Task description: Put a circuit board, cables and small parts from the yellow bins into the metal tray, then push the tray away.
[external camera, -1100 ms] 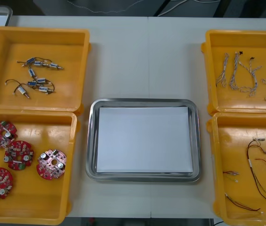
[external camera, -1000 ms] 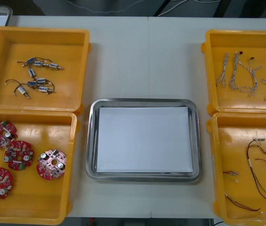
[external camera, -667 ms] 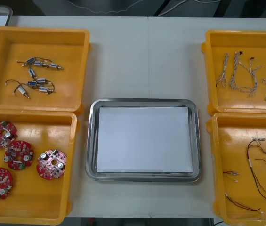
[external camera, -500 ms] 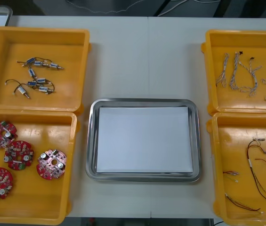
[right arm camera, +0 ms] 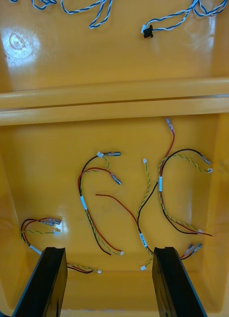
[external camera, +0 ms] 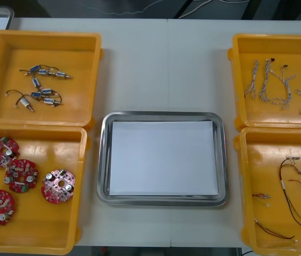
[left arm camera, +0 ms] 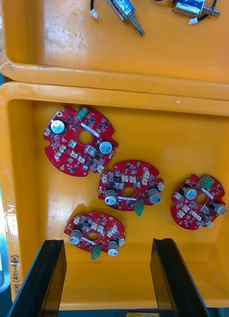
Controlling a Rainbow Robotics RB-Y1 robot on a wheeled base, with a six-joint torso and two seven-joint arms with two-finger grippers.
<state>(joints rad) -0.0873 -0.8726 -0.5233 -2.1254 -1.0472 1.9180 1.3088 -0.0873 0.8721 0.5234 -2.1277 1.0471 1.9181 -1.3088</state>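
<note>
The metal tray, white inside, sits at the table's middle. Several round red circuit boards lie in the near left yellow bin. My left gripper hovers open above those boards, one small board just beyond its fingertips. Small metal parts lie in the far left bin. Red and yellow cables are scattered in the near right bin. Over them my right gripper stands open, cable ends between and beyond its fingers.
Twisted blue and white cables lie in the far right bin, also past the bin wall in the right wrist view. Small metal parts show beyond the boards' bin. Bare table stretches beyond the tray.
</note>
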